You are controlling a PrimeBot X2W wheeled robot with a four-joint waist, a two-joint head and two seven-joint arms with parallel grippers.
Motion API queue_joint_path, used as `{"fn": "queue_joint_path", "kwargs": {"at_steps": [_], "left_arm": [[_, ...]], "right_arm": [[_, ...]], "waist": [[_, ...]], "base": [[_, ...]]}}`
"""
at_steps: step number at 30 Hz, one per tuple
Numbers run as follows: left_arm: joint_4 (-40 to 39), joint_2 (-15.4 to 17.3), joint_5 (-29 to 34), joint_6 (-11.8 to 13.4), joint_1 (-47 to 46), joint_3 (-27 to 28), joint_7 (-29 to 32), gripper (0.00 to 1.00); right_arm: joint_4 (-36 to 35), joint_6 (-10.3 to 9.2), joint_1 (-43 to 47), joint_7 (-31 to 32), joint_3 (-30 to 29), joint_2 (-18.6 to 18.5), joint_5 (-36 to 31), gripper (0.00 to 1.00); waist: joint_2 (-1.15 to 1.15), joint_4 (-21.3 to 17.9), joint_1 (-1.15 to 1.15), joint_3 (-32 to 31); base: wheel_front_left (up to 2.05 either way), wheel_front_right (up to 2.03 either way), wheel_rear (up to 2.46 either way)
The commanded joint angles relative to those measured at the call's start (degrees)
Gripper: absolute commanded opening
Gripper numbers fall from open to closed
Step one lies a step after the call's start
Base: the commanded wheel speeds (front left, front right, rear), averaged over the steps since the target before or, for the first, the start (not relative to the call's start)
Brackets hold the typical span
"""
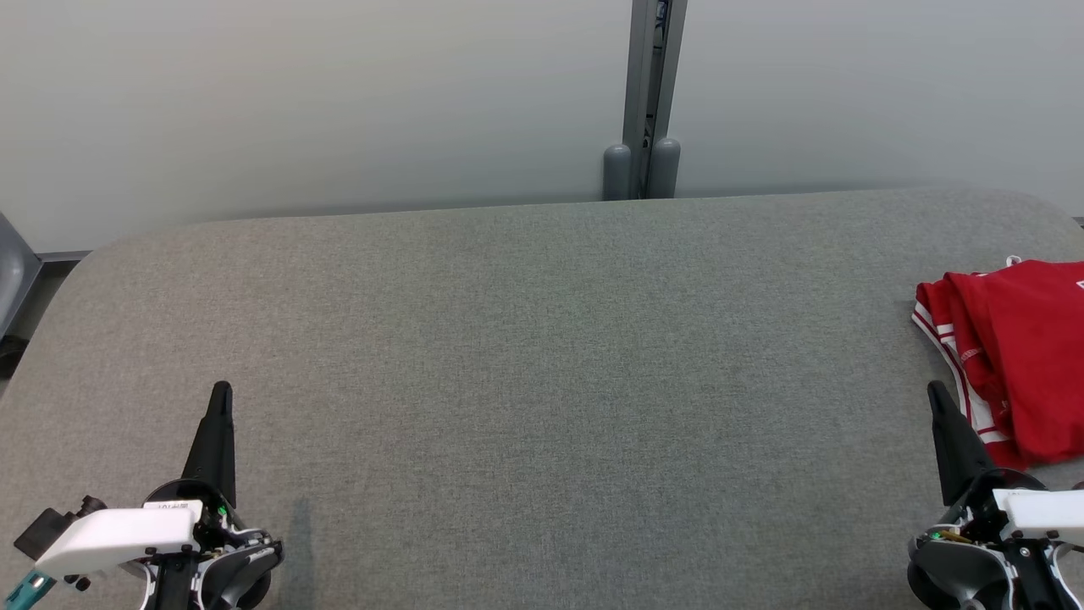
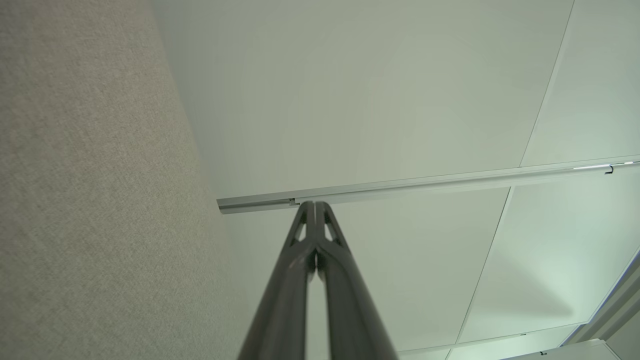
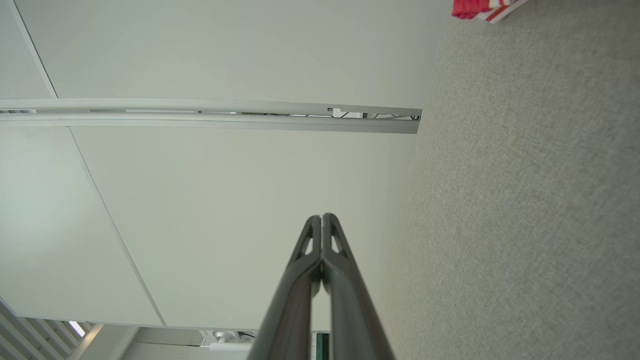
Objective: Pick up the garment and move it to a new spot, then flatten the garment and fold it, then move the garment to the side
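Note:
The garment [image 1: 1016, 356] is red with white stripes along its hem, and it lies folded at the far right edge of the grey felt table [image 1: 542, 356], partly cut off by the head view's border. A corner of the garment [image 3: 482, 8] peeks in at the top of the right wrist view. My right gripper [image 1: 937, 393] rests at the lower right, shut and empty, its tip just left of the cloth's near edge. At the lower left my left gripper [image 1: 222, 391] is shut too, holding nothing. Both wrist views show the fingers [image 2: 315, 210] [image 3: 321, 222] pressed together.
A pale wall runs behind the table, with a grey vertical post [image 1: 650, 102] at its middle. A dark grey object [image 1: 13, 271] stands off the table's left edge. The table has rounded far corners.

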Motion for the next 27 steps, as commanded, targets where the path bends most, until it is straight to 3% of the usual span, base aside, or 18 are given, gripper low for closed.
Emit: {"fn": "queue_joint_path", "kwargs": {"at_steps": [1,27], "left_arm": [[0.0,0.1,0.1,-0.2,-0.9,0.2,0.1,0.00],[0.0,0.1,0.1,-0.2,-0.9,0.3,0.2,0.00]], "right_arm": [[0.1,0.04,-0.3,0.0,-0.1,-0.5,0.1,0.00],[0.1,0.03,-0.3,0.0,-0.1,-0.5,0.1,0.00]], "waist": [[0.00,0.0,0.00,0.0],[0.00,0.0,0.00,0.0]], "base": [[0.00,0.00,0.00],[0.00,0.00,0.00]]}}
